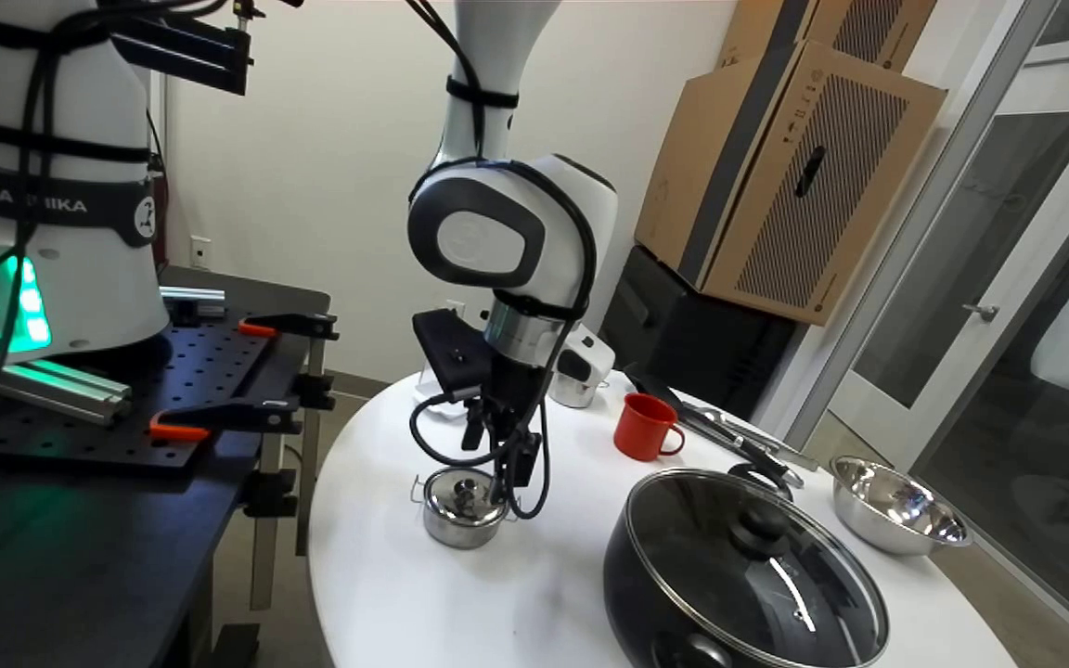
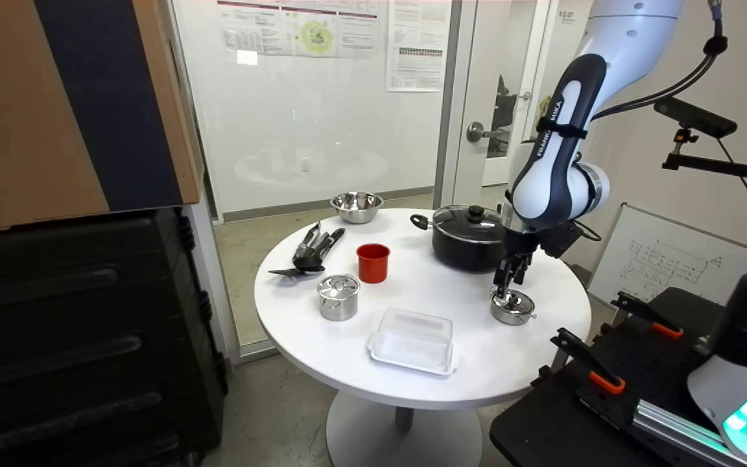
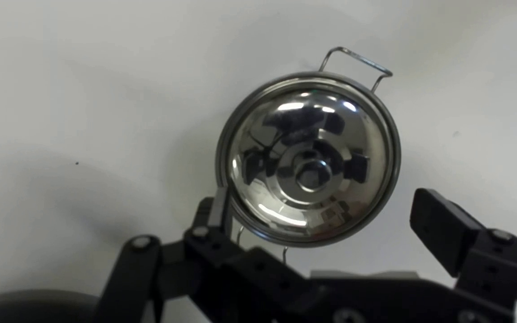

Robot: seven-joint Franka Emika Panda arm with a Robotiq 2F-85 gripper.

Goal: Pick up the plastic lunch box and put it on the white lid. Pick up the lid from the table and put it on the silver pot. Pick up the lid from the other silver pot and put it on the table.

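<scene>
"Plastic lunch box (image 2: pixel 415 337) first: where does it stand?"

"On the tabletop (image 2: pixel 412 282), as an exterior view shows, and it seems to sit on the white lid (image 2: pixel 455 361), whose edge is faint there. White on white makes the fit hard to read, but that step looks done."

"And the narrow silver pot (image 2: pixel 339 307) near it?"

"Its steel lid (image 2: pixel 339 285) is on, so the second step looks done too. What is left, by that reckoning, is the squat silver pot (image 2: pixel 509 316): its round cover (image 3: pixel 276 134) is in place and, going by the task, belongs on the tabletop."

"How does the pincer (image 3: pixel 322 197) stand?"

"Spread wide at the squat pot, with nothing in its grasp. In the wrist view its fingers (image 3: pixel 442 231) are parted to either side of the knob (image 3: pixel 313 175). One tip appears right by the rim; whether it touches cannot be told. The other is apart from the pot."

"So the knob comes next?"

"Most likely; the pincer would have to close on it."

"And farther out?"

"The red mug (image 2: pixel 373 264) stands just beside the narrow pot; the black pan (image 2: pixel 467 253) wears its glass lid (image 2: pixel 458 220); the steel bowl (image 2: pixel 356 209) and some utensils (image 2: pixel 315 250) lie beyond."
</scene>
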